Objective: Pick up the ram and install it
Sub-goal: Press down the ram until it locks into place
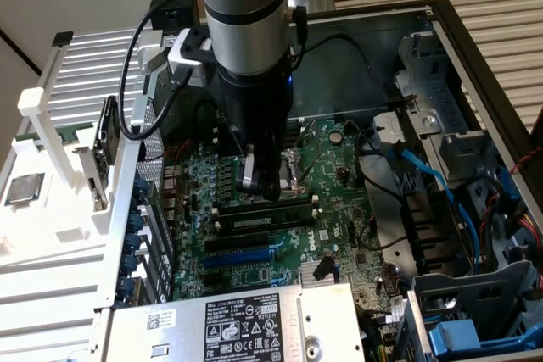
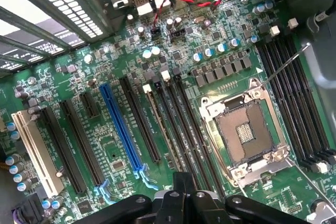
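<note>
Green ram (image 1: 263,216) sits in its motherboard (image 1: 322,209) slot under the gripper (image 1: 265,182), jaws pressed together, empty; looks light, stiff, fragile, so I'd grab its long edges.

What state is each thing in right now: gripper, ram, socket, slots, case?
gripper: shut, holding nothing, tips down at the ram
ram: lying along a motherboard slot, out of the gripper; latching cannot be told
processor socket: empty, contacts exposed
blue expansion slot: empty
processor chip: resting on the white stand outside the case
computer case: side open, motherboard exposed
</note>
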Available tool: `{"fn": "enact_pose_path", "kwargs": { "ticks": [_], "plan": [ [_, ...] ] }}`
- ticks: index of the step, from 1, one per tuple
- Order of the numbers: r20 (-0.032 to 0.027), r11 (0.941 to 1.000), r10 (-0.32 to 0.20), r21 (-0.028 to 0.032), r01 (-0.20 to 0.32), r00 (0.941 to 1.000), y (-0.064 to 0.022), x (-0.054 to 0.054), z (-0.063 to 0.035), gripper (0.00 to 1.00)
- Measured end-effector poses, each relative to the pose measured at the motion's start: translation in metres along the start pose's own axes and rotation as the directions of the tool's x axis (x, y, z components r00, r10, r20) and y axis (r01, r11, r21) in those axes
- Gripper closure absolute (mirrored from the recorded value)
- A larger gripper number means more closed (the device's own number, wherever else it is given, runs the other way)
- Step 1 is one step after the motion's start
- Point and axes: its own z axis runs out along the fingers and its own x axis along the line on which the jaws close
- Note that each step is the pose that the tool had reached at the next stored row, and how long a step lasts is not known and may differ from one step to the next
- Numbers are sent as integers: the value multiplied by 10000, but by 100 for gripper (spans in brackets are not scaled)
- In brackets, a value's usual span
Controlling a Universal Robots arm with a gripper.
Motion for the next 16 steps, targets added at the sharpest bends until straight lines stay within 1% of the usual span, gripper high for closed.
{"fn": "enact_pose_path", "kwargs": {
  "ticks": [5,9,12,14,15,16],
  "plan": [
    [-20,9976,685,52,-685,9976,0,0,0,90],
    [-35,9922,1246,95,-1246,9922,0,0,0,90],
    [-44,9860,1662,127,-1661,9861,0,0,0,90],
    [-50,9808,1944,150,-1943,9809,0,0,-1,90],
    [-54,9749,2222,172,-2221,9750,0,0,-2,90],
    [-57,9716,2361,184,-2360,9717,0,0,-3,90]
  ]
}}
